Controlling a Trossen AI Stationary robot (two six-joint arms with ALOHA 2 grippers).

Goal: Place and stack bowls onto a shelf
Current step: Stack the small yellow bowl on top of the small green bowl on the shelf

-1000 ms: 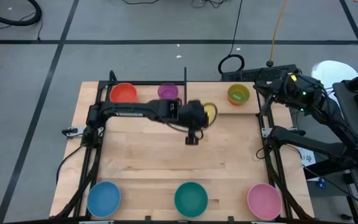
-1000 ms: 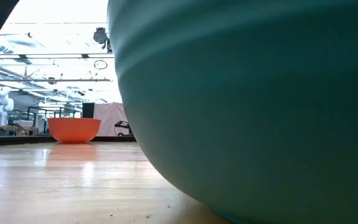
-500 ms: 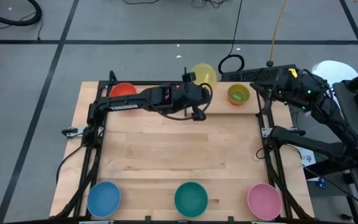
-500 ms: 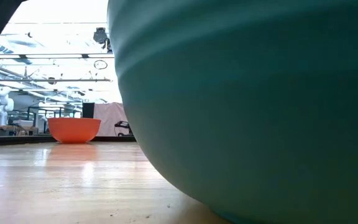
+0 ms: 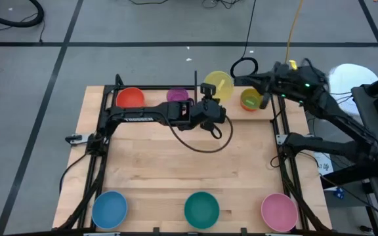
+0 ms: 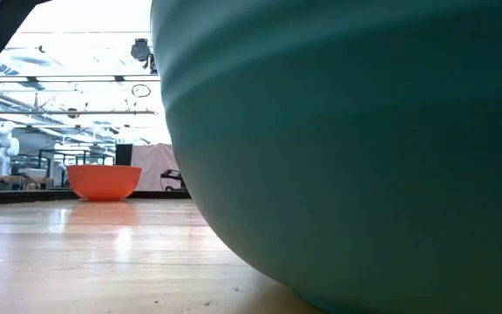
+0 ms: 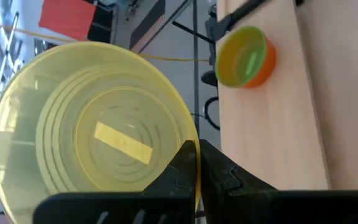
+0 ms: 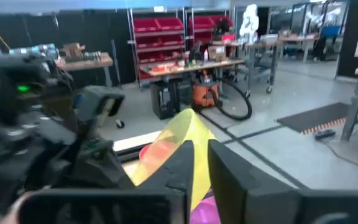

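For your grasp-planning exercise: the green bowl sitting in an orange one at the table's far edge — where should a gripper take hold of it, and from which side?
Grip the green bowl by its thin rim, one finger inside and one outside, coming down from above. It sits upright and nested in the orange bowl, so its outer wall is mostly covered and only the rim stands free. The right gripper hangs right beside it; the left gripper already pinches the yellow bowl this way.

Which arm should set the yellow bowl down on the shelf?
Right. The left hand already grips the round yellow plastic bowl by its rim, above the light-wood shelf. The right hand is coming to take it over.
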